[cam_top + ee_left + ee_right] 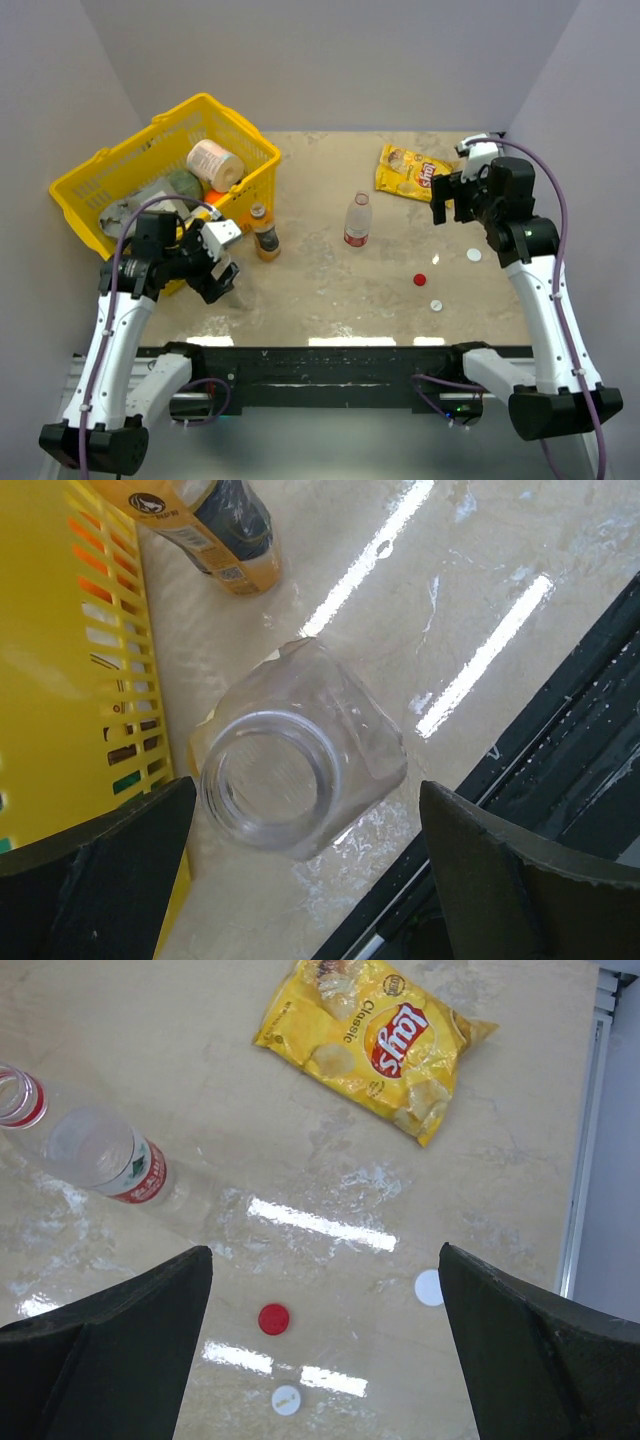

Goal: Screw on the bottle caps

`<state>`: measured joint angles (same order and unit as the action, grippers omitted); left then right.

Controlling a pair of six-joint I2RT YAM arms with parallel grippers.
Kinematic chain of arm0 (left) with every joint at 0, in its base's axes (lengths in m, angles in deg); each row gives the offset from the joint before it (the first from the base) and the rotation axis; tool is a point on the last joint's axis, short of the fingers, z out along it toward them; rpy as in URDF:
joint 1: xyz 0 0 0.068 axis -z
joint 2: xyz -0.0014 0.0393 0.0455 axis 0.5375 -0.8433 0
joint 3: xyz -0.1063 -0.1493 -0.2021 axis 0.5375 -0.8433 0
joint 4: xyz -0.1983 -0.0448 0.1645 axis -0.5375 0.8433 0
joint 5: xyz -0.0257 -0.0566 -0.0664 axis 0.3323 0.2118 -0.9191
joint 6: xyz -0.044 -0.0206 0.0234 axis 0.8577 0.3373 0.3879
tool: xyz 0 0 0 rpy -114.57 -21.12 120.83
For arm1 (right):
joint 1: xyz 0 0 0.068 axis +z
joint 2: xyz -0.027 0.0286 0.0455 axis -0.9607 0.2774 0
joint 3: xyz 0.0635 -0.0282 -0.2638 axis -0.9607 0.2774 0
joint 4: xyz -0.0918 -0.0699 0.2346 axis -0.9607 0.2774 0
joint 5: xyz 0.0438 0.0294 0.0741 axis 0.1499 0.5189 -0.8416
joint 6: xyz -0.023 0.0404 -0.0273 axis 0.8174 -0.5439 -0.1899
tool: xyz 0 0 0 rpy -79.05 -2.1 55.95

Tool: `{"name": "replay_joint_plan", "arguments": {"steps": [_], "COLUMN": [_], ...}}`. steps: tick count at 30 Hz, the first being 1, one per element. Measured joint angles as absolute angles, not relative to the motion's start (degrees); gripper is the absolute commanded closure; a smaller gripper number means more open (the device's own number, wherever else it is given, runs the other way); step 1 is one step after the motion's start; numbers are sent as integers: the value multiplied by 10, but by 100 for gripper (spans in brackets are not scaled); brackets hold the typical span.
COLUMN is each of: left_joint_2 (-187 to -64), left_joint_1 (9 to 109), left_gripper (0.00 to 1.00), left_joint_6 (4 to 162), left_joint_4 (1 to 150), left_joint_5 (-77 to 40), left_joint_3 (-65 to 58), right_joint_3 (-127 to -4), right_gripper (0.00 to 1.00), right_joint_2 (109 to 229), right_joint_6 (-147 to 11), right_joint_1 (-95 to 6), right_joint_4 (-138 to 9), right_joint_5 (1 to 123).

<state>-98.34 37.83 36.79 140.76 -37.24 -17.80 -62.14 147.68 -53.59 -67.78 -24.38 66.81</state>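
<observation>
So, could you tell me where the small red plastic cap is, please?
In the top view, the small red plastic screw cap lies on the beige table, right of centre, close to a white plastic cap.

Left arm (110, 330) low, wrist turned inward, jaws wide; right arm (545, 300) extended, jaws wide.

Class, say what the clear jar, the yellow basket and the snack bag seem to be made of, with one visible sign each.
Clear jar: transparent plastic or glass, unclear which; the table shows through. Yellow basket: glossy moulded plastic, by its slotted walls. Snack bag: thin printed film, crinkled, shiny.
</observation>
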Motion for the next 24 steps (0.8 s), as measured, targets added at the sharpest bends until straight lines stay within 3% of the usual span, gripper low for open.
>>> {"name": "replay_joint_plan", "arguments": {"steps": [5, 17, 24], "left_joint_2": [-1015, -1056, -1107], "left_joint_1": [379, 411, 469], "left_gripper": [3, 34, 33], "left_joint_6": [357, 267, 284], "left_joint_4": [1357, 1308, 1220], "left_joint_5": [-384, -503, -565], "left_joint_3": [-218, -243, -256], "right_joint_3": [-621, -618, -615], "right_gripper": [1, 1, 1], "right_joint_2": [1491, 1494, 1495], "right_joint_6": [-535, -524, -520], "right_joint_1": [-678, -678, -678], "right_joint_4": [-246, -249, -250], "right_joint_5": [668, 669, 670]}}
